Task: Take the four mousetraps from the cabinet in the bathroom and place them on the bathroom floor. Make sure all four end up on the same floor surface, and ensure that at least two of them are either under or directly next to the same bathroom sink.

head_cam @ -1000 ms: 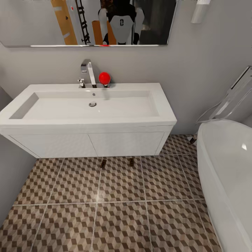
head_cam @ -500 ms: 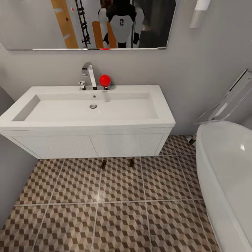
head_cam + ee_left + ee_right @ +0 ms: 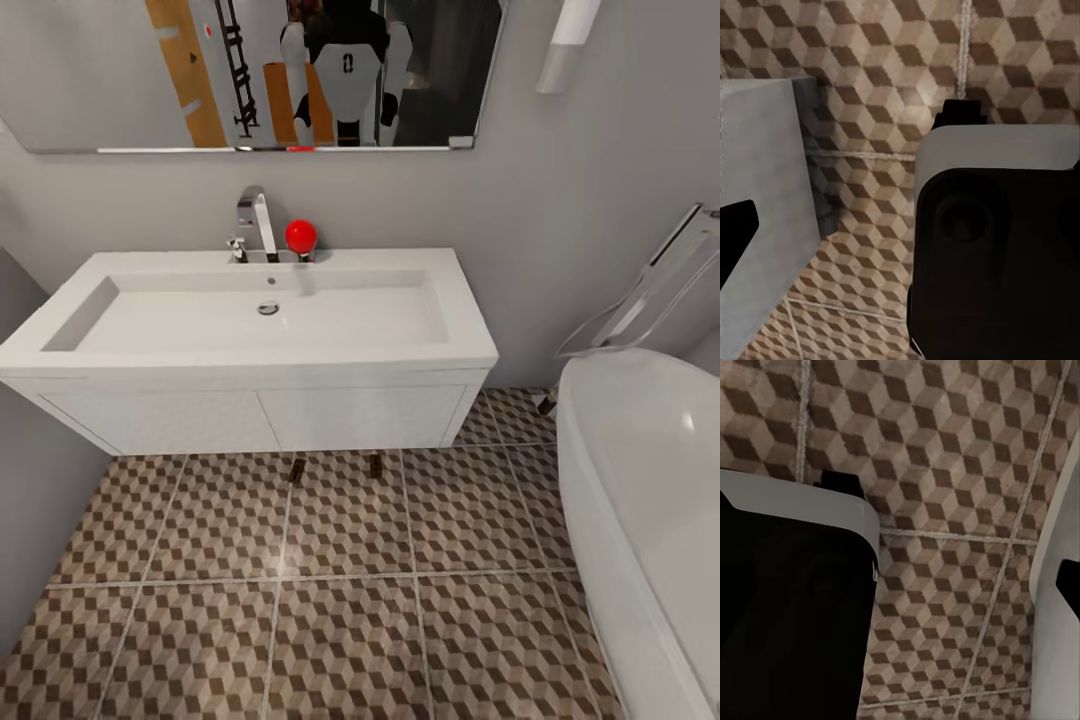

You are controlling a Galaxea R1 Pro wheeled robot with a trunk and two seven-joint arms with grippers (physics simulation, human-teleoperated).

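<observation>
Two mousetraps [image 3: 296,467] [image 3: 376,464] lie on the bathroom floor [image 3: 340,600] at the foot of the sink [image 3: 250,340], under its front edge, while both wrist views leave each gripper's opening impossible to tell.

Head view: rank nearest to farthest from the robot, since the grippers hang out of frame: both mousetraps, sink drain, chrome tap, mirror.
1. Left mousetrap and right mousetrap, on the bathroom floor at the vanity's foot; too close to call between them.
2. Sink drain, mid-basin.
3. Chrome tap, at the basin's back edge.
4. Mirror, on the wall above.
</observation>
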